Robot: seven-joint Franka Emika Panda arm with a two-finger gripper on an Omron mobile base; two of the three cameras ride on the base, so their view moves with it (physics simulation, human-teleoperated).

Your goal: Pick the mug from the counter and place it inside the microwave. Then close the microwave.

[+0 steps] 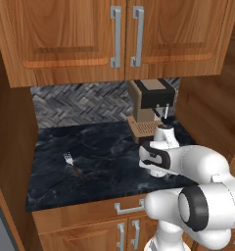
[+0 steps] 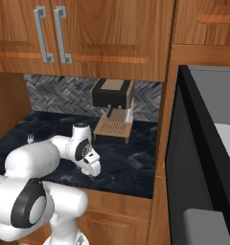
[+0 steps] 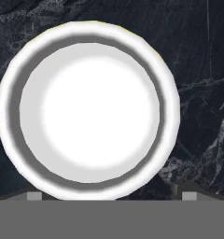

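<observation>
Inspector A: In the hand view the mug (image 3: 88, 111) is seen straight from above, its round white rim and pale inside upright on the black veined counter (image 3: 198, 56). The two dark fingertips (image 3: 191, 190) stand wide apart at the bottom edge, one under the mug's lower left rim and one to its right; they hold nothing.

Inspector B: The left base view gives what that one lacks: the arm bent low over the counter (image 1: 100, 147), hand pointing down near the front edge, with the coffee machine (image 1: 150, 105) behind it and a fork (image 1: 72, 163) lying well apart to the left. The arm hides the mug there.

Inspector A: The right base view adds the microwave (image 2: 203, 158) to the right of the counter, door swung open, grey interior showing. The gripper (image 2: 94, 168) hangs low over the slab in front of the coffee machine.
</observation>
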